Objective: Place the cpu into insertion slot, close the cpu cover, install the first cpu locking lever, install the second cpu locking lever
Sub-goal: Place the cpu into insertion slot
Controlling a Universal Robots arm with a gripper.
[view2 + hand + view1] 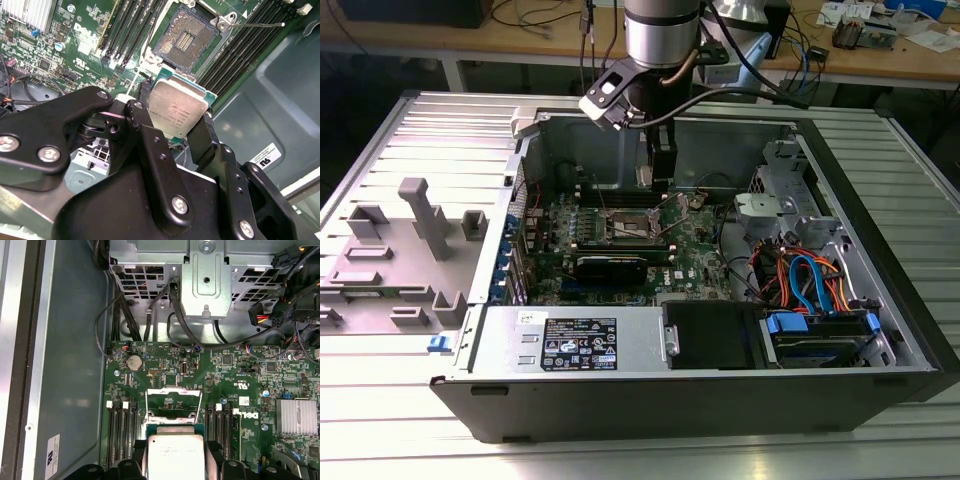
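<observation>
End effector (pixel 175 125) closed on the chip (pixel 177 105), gripping two opposite edges | chip held in the air near the open socket (pixel 187 39), not seated | risk: lowered off-square, it could jam and damage the socket; thin edge grip may let it slip.

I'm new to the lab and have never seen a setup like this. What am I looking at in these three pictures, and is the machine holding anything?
It is a robot arm working over an open computer case on a ribbed metal table. The exterior view looks on from outside; both wrist views ride on the arm. Its pincer is shut on the cpu, a small silver chip, held above the motherboard. The insertion slot is bare, its cpu cover open.
</observation>
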